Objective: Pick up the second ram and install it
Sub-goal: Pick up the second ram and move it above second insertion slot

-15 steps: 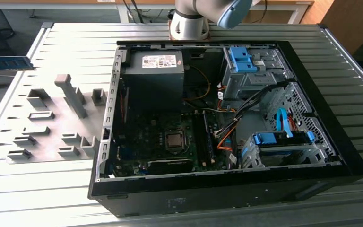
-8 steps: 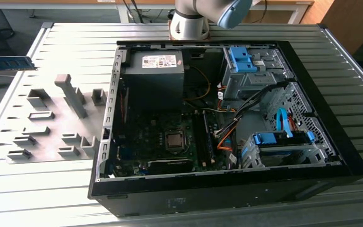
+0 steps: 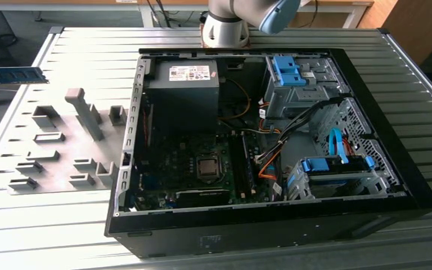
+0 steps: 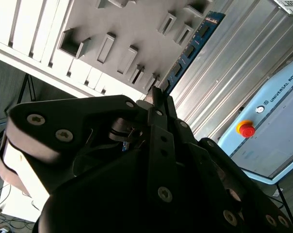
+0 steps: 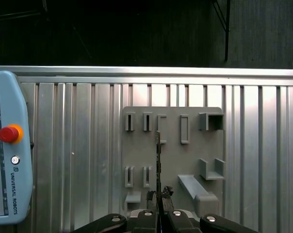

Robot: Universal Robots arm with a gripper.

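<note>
Poised over the flat grey plastic holder plate [image 5: 173,160], wrist aimed down at it. Black two-finger gripper [image 5: 159,196] pinching the slim, long blue-green memory stick [image 5: 158,155] edge-on, at the exterior view's left, well apart from the open black computer case [image 3: 276,230]

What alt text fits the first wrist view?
The gripper is shut on the memory stick, seen edge-on as a thin dark line across a gray holder plate with slots. The plate lies on a ribbed metal table, with a pale blue control pendant and its red button alongside.
</note>
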